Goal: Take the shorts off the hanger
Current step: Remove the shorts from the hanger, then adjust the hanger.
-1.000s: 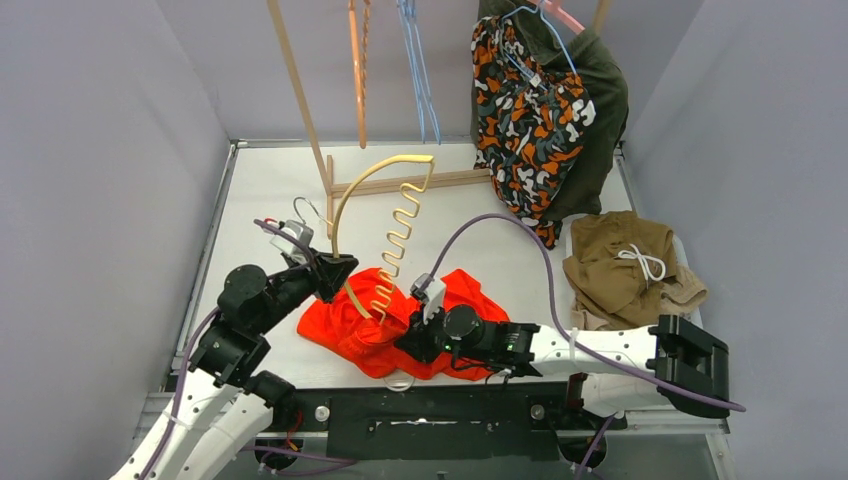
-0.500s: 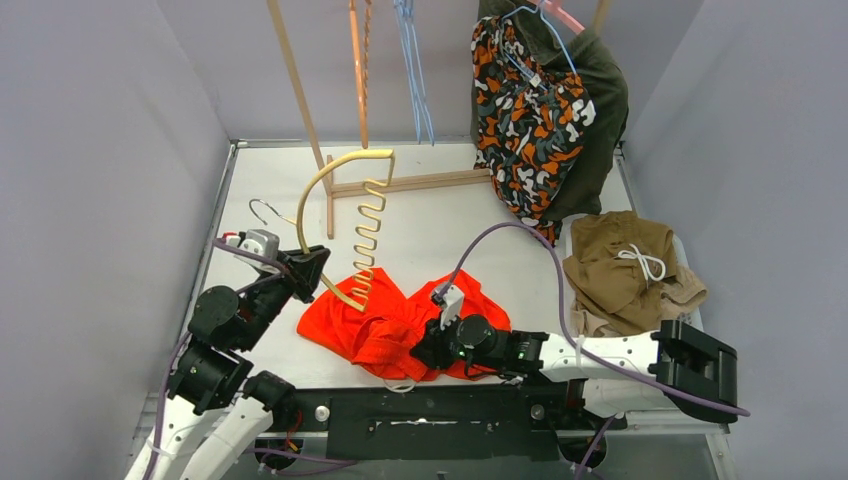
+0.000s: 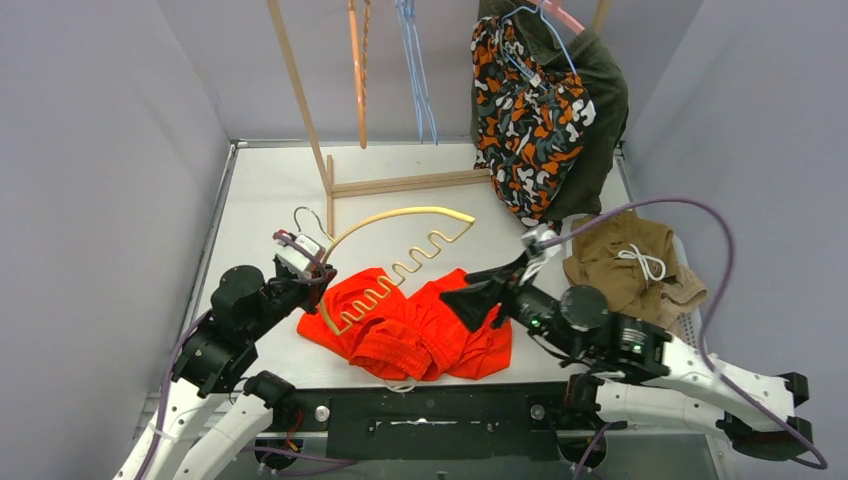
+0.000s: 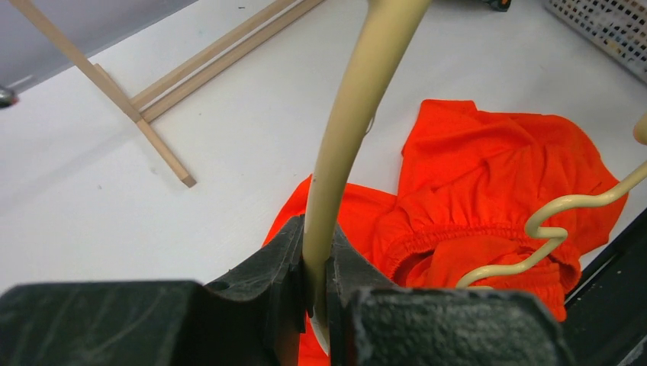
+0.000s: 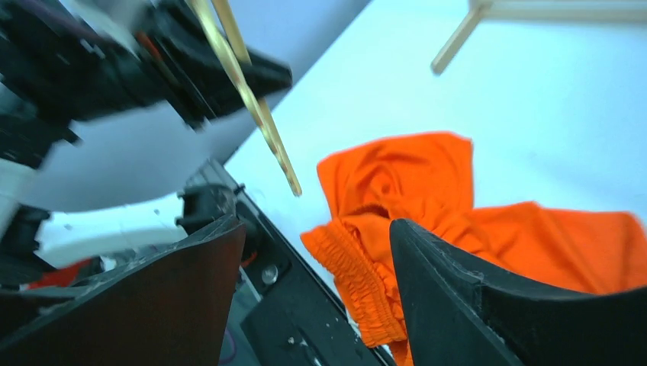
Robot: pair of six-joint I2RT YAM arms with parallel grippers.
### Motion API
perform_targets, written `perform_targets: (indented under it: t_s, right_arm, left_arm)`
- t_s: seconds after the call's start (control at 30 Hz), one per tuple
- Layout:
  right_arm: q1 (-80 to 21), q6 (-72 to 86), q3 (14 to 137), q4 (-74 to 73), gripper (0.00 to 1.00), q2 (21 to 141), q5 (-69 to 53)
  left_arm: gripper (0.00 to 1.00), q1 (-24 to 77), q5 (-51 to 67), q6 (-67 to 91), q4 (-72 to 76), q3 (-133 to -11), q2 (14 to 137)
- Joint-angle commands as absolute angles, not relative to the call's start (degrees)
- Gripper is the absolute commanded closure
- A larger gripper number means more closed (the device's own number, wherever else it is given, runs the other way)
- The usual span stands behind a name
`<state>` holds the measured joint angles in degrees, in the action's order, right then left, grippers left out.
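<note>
pinching the cream hanger (image 3: 400,215) in the left gripper (image 4: 317,284), right gripper (image 5: 317,252) wide and empty over the seemingly freed orange-red shorts (image 3: 425,335); next, pass hanger to the right gripper.

Lab test booth: grey partition walls (image 3: 100,150), white tabletop (image 3: 270,190).

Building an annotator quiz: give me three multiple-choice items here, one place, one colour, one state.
1. The camouflage shorts are: A hanging at the back; B lying in a heap; C in a gripper.
2. The hanger in the left gripper is: A blue; B cream; C pink.
3. The right gripper is: A shut on cloth; B open, empty; C shut on the hanger.
Key: 1A, they dangle clear of the table; 2B, the clamped rod is cream; 3B, it gapes wide above the orange-red shorts.
</note>
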<state>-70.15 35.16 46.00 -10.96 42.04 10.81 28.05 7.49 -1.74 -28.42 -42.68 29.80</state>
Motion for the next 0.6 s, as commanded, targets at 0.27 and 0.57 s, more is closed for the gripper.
perform_targets:
  t_s: [0.27,0.57]
  right_arm:
    - [-70.0,26.1,65.2,-29.0,0.28,36.9,15.0]
    - [-69.7,18.9,83.8,-38.1,0.21,56.5,15.4]
  left_arm:
    - [1.00,28.0,0.6,-18.4,-32.5,-44.4,28.4]
    - [1.00,28.0,11.4,-23.7,-33.7,-43.1,24.4]
